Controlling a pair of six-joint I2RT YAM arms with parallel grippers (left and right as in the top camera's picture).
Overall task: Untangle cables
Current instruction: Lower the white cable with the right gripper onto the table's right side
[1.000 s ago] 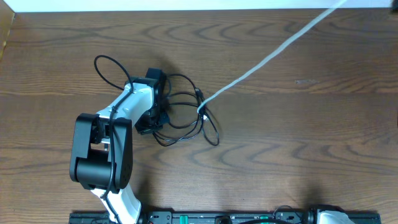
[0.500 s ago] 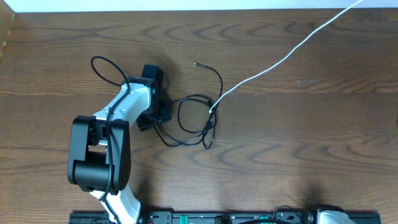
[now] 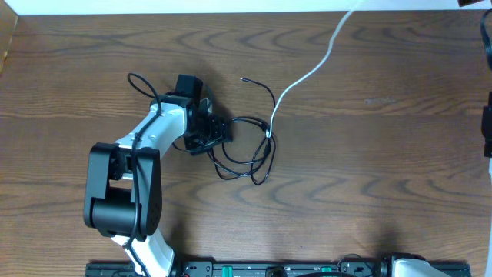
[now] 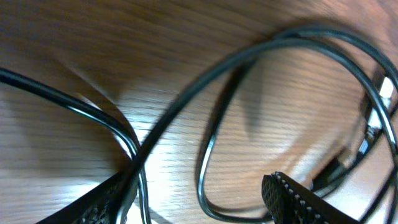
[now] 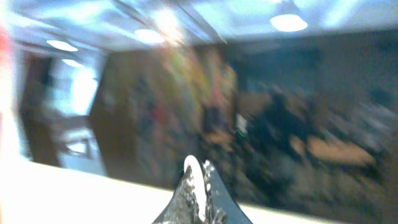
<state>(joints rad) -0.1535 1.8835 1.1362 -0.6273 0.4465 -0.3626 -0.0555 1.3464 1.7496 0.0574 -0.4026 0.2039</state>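
Moving left gripper point(image 4: 196, 186), fingers apart, over black cables point(image 3: 247, 148) left of table point(image 3: 384, 192) middle; pinching white cable point(image 3: 307, 73) in right gripper point(image 5: 199, 186).

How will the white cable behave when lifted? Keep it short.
Probably floppy: the white cable lies in a loose curve over the table rather than a straight line. Likely light, since it is thin. It may drag the black cables along, as its end sits in their tangle.

Fig.: L gripper point(image 3: 214, 134) at left edge of black cables point(image 3: 244, 151) tangled on desk point(image 3: 369, 192); white cable point(image 3: 307, 73) runs from tangle to top edge.
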